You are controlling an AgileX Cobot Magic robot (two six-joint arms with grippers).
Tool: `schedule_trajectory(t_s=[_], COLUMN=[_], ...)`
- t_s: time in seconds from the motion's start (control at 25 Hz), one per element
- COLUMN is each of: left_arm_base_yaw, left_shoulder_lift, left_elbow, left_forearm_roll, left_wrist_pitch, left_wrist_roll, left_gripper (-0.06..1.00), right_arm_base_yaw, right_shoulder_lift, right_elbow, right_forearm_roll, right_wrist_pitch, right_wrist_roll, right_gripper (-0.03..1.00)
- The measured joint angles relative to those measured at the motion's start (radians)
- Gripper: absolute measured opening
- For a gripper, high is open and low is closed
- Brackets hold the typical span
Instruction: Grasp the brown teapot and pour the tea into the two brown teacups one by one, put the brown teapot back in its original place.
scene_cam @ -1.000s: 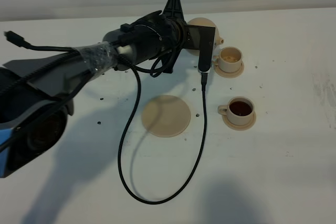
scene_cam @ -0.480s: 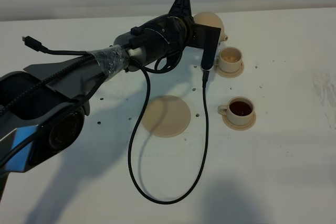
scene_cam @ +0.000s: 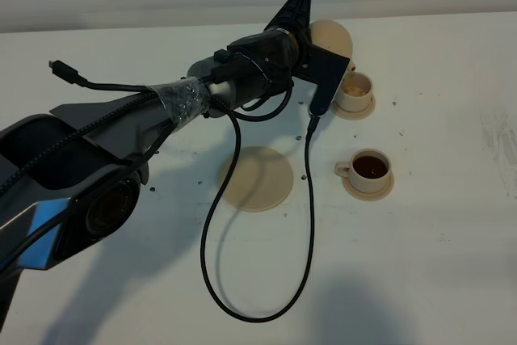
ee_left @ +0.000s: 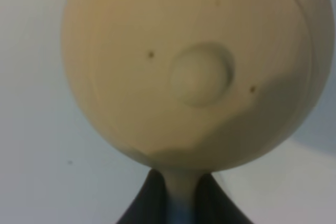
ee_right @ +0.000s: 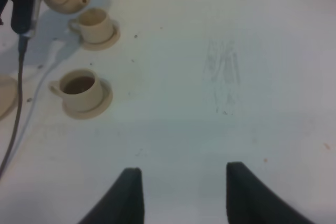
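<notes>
My left gripper (scene_cam: 312, 35) is shut on the handle of the brown teapot (scene_cam: 331, 36) and holds it in the air, its spout just above the far teacup (scene_cam: 354, 90). In the left wrist view the teapot (ee_left: 194, 66) fills the frame, lid knob facing the camera, with the gripper (ee_left: 176, 198) clamped on the handle. The near teacup (scene_cam: 371, 169) on its saucer holds dark tea. The wide round saucer (scene_cam: 257, 178) lies bare. My right gripper (ee_right: 181, 192) is open and empty over bare table, well apart from both cups (ee_right: 80, 90).
A black cable (scene_cam: 242, 280) hangs from the left wrist and loops across the table in front of the wide saucer. The left arm (scene_cam: 145, 119) stretches from the left edge across the middle. The white table (scene_cam: 452, 264) has small dark specks.
My left arm has moved right and farther back with the teapot, bringing its spout closer over the far teacup. The cable loop shifted with it. Cups and saucers have not moved.
</notes>
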Motion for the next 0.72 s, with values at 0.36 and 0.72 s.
schedule_trajectory(t_s=[0.36,0.72], left_arm_base_yaw=[-0.009,-0.009], left_shoulder_lift=[0.0,0.0], left_elbow=[0.0,0.0], left_forearm_roll=[0.109,0.195], left_wrist_pitch=[-0.009,-0.015], left_wrist_roll=[-0.003,-0.005], left_gripper=[0.11,0.11], right_arm_base_yaw=[0.0,0.0], right_shoulder_lift=[0.0,0.0], right_elbow=[0.0,0.0], right_forearm_roll=[0.0,0.0], right_wrist_pitch=[0.0,0.0], right_wrist_roll=[0.0,0.0], right_gripper=[0.4,0.4])
